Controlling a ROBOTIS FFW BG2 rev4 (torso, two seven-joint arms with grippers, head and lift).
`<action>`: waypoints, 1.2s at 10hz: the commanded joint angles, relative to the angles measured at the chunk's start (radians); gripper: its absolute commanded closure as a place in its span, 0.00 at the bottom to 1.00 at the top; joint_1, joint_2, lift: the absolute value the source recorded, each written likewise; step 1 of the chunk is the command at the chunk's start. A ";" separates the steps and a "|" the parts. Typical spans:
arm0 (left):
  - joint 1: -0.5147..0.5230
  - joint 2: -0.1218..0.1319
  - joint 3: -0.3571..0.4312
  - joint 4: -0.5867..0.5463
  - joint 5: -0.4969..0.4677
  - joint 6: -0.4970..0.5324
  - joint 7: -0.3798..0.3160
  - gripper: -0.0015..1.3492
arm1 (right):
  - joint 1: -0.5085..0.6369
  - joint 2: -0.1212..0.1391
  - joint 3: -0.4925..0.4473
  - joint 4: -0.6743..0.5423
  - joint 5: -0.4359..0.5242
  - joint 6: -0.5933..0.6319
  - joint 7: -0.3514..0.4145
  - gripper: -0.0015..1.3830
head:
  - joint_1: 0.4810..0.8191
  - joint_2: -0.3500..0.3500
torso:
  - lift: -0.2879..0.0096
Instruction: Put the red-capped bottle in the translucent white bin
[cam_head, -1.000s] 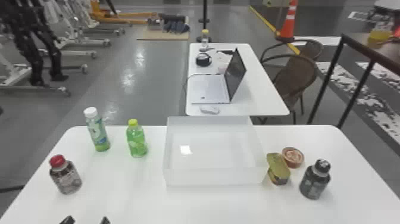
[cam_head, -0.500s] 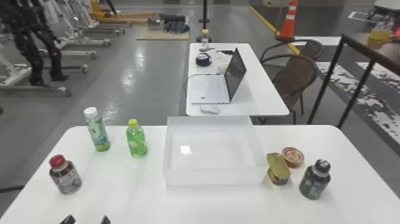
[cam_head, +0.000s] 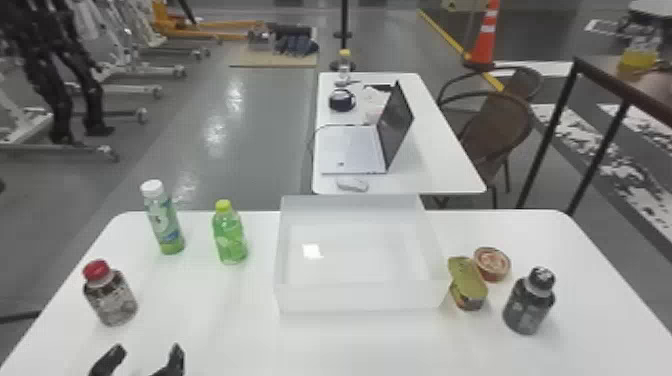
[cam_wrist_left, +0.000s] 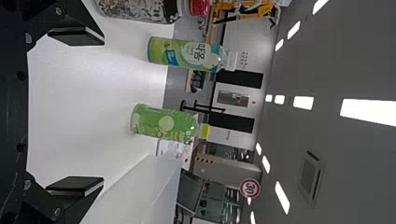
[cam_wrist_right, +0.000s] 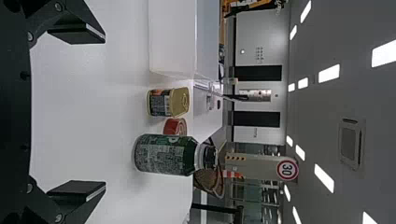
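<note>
The red-capped bottle (cam_head: 111, 301) stands upright near the table's left edge, left of the translucent white bin (cam_head: 360, 298). My left gripper (cam_head: 142, 361) is at the near edge of the head view, nearer than the bottle and slightly to its right, its fingers spread with nothing between them. In the left wrist view, this gripper (cam_wrist_left: 102, 112) is open, and the red-capped bottle (cam_wrist_left: 137, 8) lies partly cut off beyond one finger. My right gripper (cam_wrist_right: 105, 112) stands open and unloaded over the white table, with the bin (cam_wrist_right: 173, 37) farther off.
Two green bottles, one white-capped (cam_head: 165, 222) and one yellow-capped (cam_head: 230, 237), stand between the red-capped bottle and the bin's left side. Right of the bin are a tin (cam_head: 468, 285), a round can (cam_head: 492, 264) and a dark bottle (cam_head: 529, 302).
My left gripper has moved slightly forward over the table, its two fingertips now showing more at the head view's lower edge. The bottles and bin have not moved.
</note>
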 joint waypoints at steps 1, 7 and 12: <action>-0.040 0.003 0.009 0.026 -0.026 -0.002 0.013 0.17 | -0.010 0.001 0.005 0.007 -0.001 -0.003 0.000 0.13 | 0.20 0.50 | 0.63; -0.145 0.084 -0.076 0.149 -0.065 -0.031 0.349 0.17 | -0.033 0.001 0.008 0.030 -0.001 -0.011 0.035 0.13 | 0.20 0.50 | 0.63; -0.249 0.220 -0.247 0.239 0.037 -0.073 0.567 0.17 | -0.061 0.001 0.005 0.052 -0.001 -0.017 0.072 0.13 | 0.20 0.50 | 0.63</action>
